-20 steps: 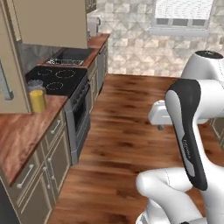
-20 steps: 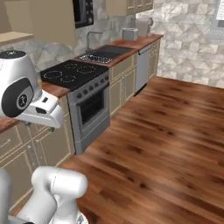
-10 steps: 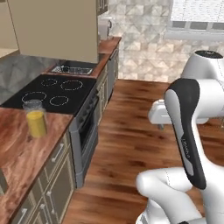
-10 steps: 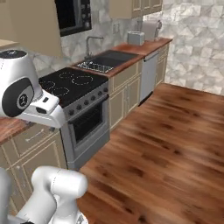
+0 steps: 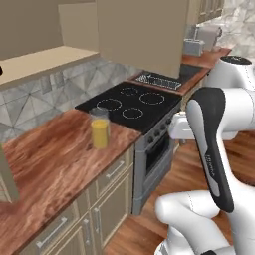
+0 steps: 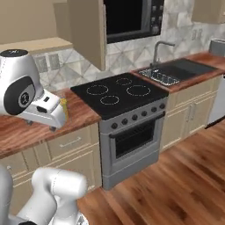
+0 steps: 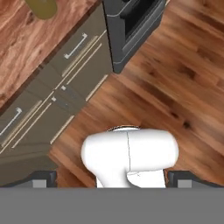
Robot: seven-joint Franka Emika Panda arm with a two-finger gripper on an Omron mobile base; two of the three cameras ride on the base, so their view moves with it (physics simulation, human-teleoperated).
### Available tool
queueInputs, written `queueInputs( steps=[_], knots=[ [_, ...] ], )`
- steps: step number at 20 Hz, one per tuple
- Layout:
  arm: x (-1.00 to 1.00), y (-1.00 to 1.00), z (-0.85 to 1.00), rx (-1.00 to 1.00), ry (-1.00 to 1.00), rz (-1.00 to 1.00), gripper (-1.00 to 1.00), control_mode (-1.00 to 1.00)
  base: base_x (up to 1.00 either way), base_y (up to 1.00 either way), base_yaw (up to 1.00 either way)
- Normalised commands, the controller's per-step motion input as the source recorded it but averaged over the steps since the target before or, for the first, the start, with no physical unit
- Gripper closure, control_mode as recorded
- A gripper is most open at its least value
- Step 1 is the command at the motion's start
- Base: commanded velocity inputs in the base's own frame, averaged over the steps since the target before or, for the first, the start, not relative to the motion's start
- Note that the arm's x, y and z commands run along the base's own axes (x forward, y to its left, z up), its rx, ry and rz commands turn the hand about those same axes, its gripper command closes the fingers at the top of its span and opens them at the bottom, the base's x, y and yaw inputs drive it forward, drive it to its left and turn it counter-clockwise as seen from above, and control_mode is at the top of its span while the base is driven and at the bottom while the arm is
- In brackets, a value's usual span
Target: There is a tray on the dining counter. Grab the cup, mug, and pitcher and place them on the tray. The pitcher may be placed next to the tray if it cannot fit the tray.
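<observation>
The pitcher (image 5: 100, 130) is a clear glass cylinder holding orange-yellow liquid. It stands upright on the wood counter (image 5: 55, 164) just left of the black stove (image 5: 133, 103). In the right base view a sliver of the pitcher (image 6: 65, 108) peeks out behind my white hand. Its yellow top (image 7: 42, 7) sits at the upper left edge of the hand view. My gripper (image 7: 112, 178) hangs over the wood floor in front of the cabinets, pointing down, open and empty, well clear of the pitcher. The tray and dining counter are out of view.
Beige cabinets with drawers (image 5: 106, 185) run under the counter. The oven front (image 6: 132, 139) juts toward the floor. A sink (image 6: 172, 71) lies right of the stove, a microwave (image 6: 132, 18) hangs above it, and a toaster (image 5: 203, 39) stands far back. Wood floor (image 6: 176, 184) lies open to the right.
The whole picture has shifted as the base turned toward the counter, so the stove and pitcher now appear closer and more central. The gripper has stayed open.
</observation>
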Motion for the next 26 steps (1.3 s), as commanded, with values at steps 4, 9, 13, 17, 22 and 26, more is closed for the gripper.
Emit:
queueInputs(
  steps=[4, 9, 13, 17, 22, 26],
  knots=[
    [0.0, 0.0, 0.0, 0.0, 0.0, 0.0, -1.0, 1.0, 0.36, 0.11, 0.72],
    [0.0, 0.0, 0.0, 0.0, 0.0, 0.0, -1.0, 1.0, 0.38, 0.1, 0.53],
    [0.0, 0.0, 0.0, 0.0, 0.0, 0.0, -1.0, 1.0, 0.37, 0.05, 0.38],
    [0.0, 0.0, 0.0, 0.0, 0.0, 0.0, -1.0, 1.0, 0.36, 0.05, 0.34],
    [0.0, 0.0, 0.0, 0.0, 0.0, 0.0, -1.0, 1.0, 0.38, 0.06, 0.34],
    [0.0, 0.0, 0.0, 0.0, 0.0, 0.0, -1.0, 1.0, 0.44, 0.01, 0.34]
  ],
)
